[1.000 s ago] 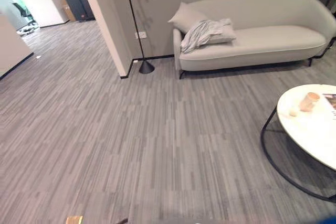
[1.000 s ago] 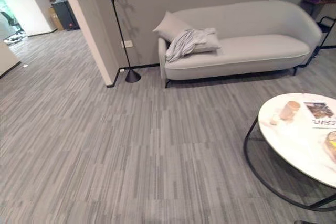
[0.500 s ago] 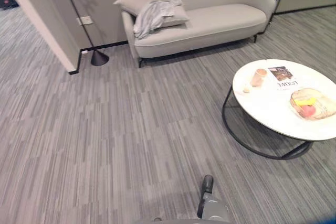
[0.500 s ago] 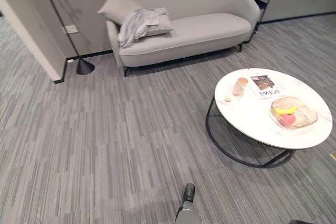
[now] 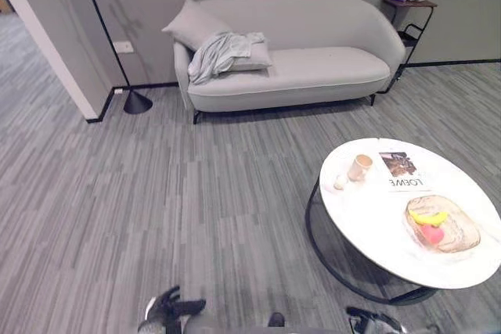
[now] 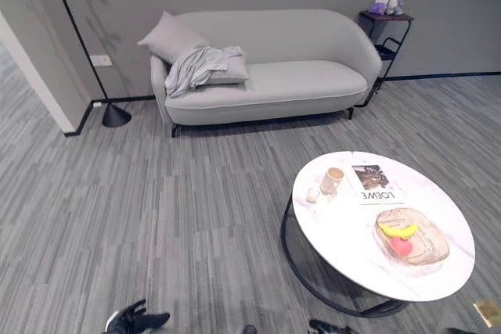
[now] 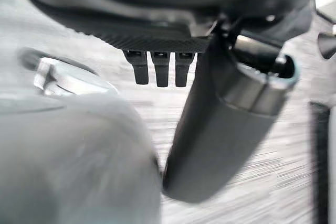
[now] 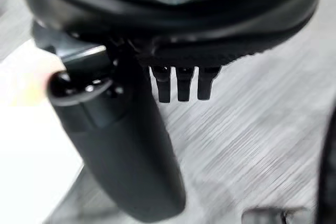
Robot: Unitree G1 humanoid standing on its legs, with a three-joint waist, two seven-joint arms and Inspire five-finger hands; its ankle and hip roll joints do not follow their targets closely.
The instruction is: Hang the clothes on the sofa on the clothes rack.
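A light grey garment (image 5: 221, 50) lies crumpled over a pillow (image 5: 196, 26) at the left end of the pale sofa (image 5: 329, 68), far across the floor from me. My left hand (image 5: 167, 310) shows at the lower edge of the eye views. In its wrist view the left hand (image 7: 226, 129) has straight fingers and holds nothing. My right hand (image 5: 374, 322) is moving beside the round table. In its own wrist view the right hand (image 8: 126, 150) is open and empty too.
A round white table (image 5: 368, 224) on a black ring frame stands at the right, bearing a cup (image 5: 360, 167), a magazine (image 5: 402, 170) and a fruit dish (image 5: 442, 224). A black pole on a cone base (image 5: 136, 102) stands by the wall corner. A small shelf (image 5: 411, 17) is right of the sofa.
The whole picture has shifted as the camera swung right and steadied, so the sofa now sits centred. Both hands now show at the lower edge.
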